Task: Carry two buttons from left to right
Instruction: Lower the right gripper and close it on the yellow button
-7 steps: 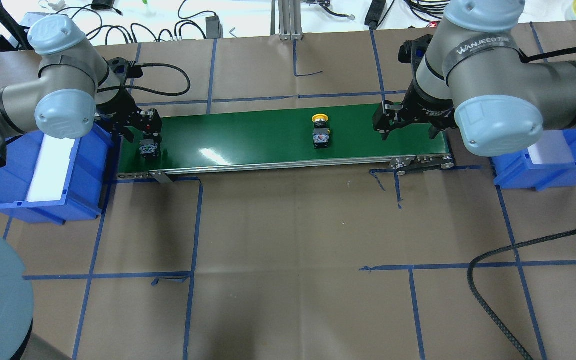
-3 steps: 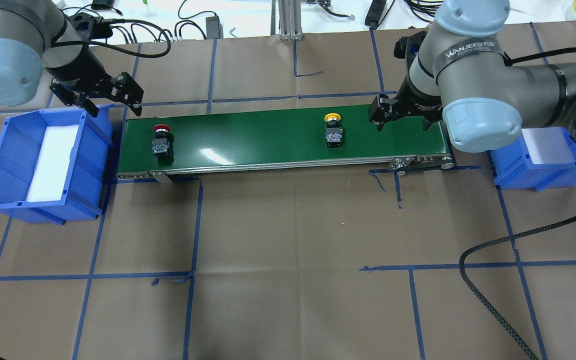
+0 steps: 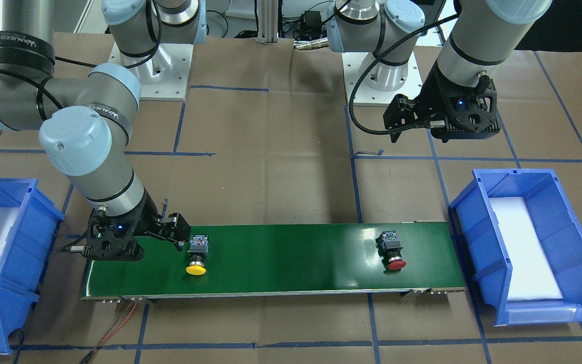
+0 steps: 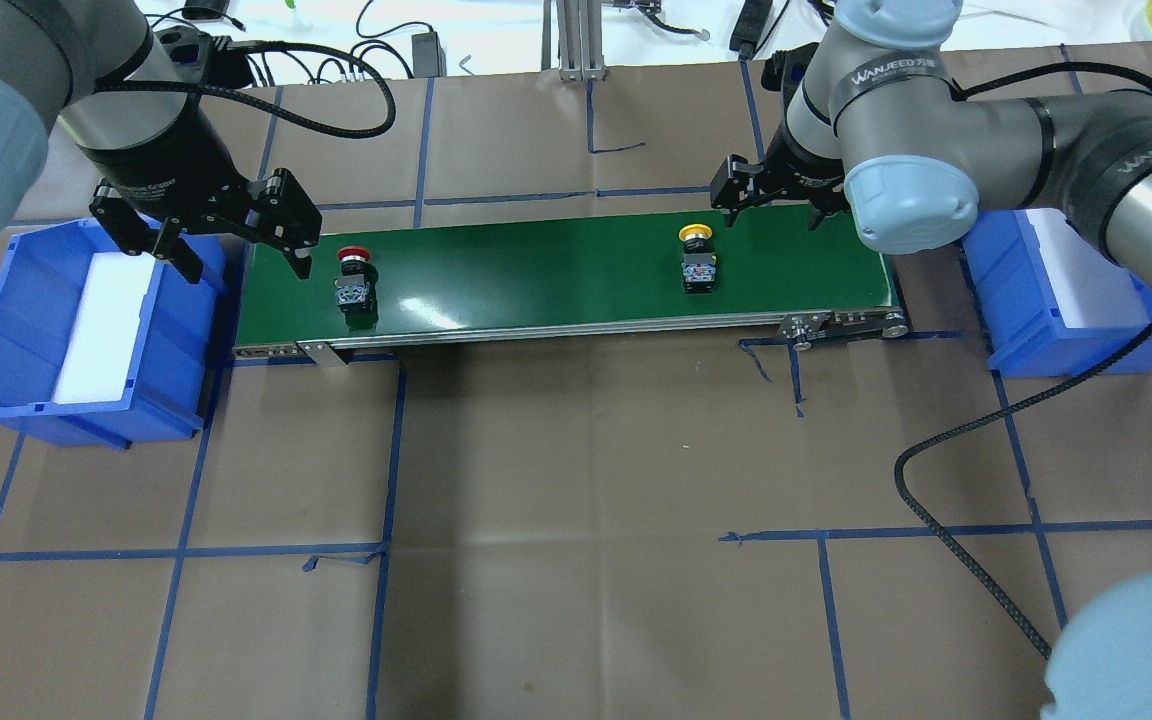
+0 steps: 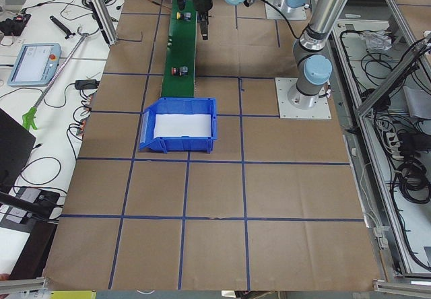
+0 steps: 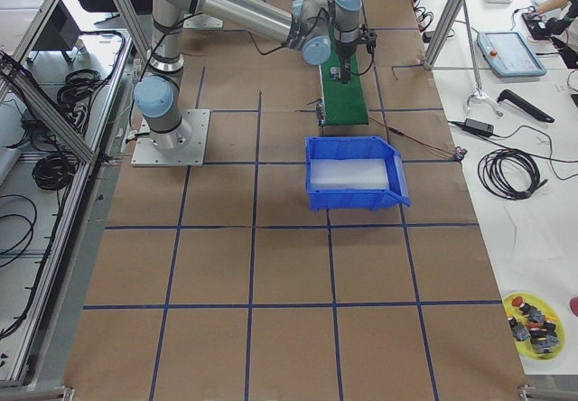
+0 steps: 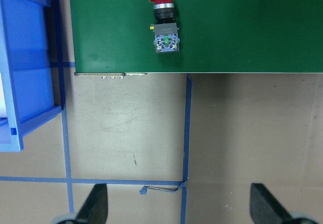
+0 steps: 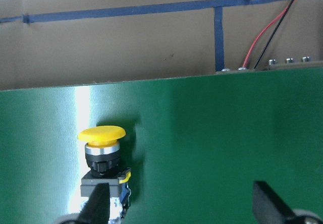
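Left claw [image 4: 241, 255] and right claw [image 4: 774, 205] are spread apart (holding nothing). On the green conveyor belt [image 4: 536, 270], the yellow button [image 4: 696, 262] may tip if bumped sideways.

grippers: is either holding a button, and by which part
Nothing is held: left gripper and right gripper are open; red button and yellow button lie on the belt.

Button [image 4: 354, 284] at belt's [image 4: 536, 270] left end, another button [image 4: 698, 264] rightward, bins [image 4: 181, 345] flanking
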